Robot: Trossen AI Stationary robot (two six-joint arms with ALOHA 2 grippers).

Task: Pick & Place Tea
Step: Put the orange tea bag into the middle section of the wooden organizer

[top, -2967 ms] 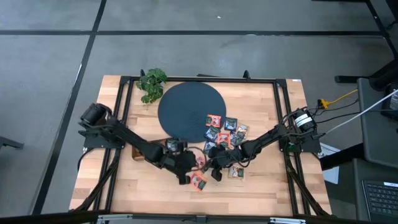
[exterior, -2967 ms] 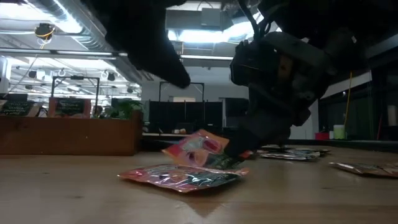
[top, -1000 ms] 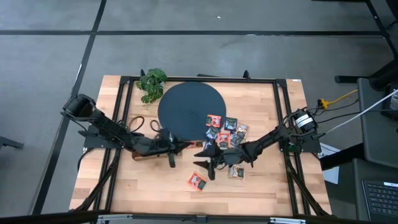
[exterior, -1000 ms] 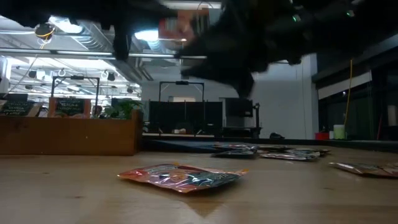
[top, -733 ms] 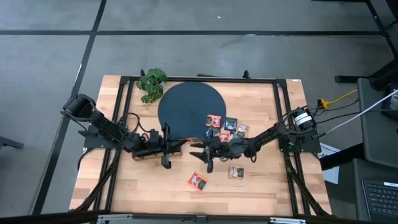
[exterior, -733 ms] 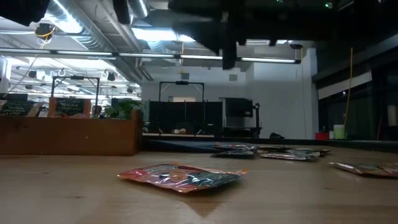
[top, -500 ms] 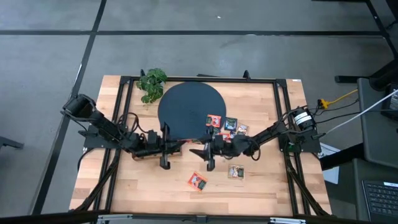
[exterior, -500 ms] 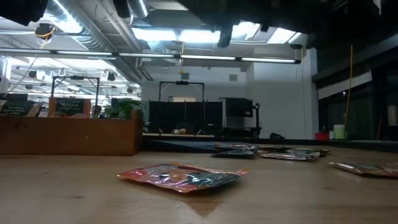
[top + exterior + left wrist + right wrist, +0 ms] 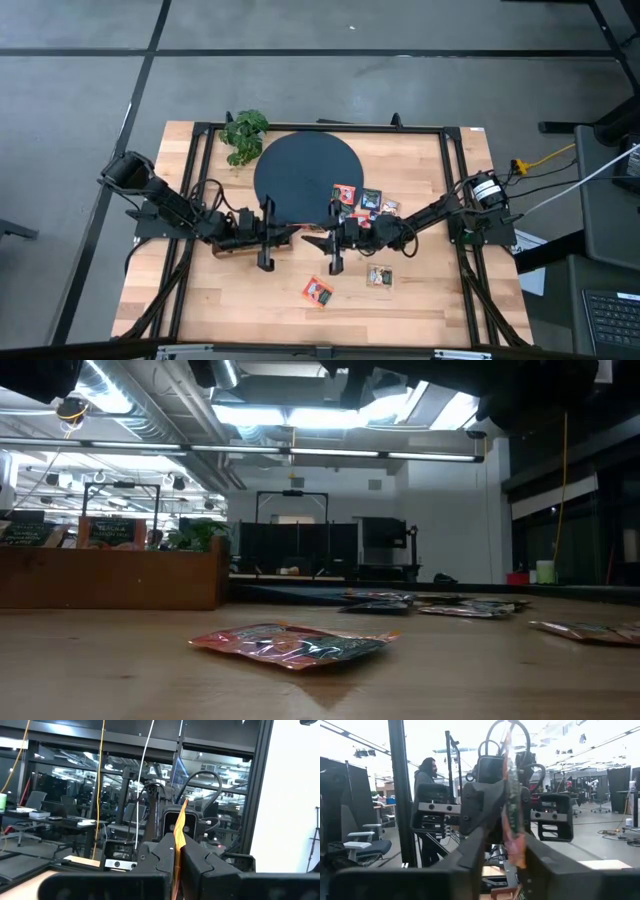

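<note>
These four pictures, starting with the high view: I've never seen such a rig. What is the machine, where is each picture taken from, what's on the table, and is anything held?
The machine is two dark robot arms working at a wooden table. The high view looks straight down, and the low view looks level across the tabletop. Each wrist view looks forward from a camera on one arm.

On the table are a dark disc, a leafy plant, a wooden tray and small tea sachets. Most of these sit at the disc's edge, and two loose ones lie nearer the front.

The left gripper is raised above the table, shut on an orange sachet seen edge-on. The right gripper faces it closely at that sachet, perhaps for a handover. I cannot tell if it grips too.
</note>
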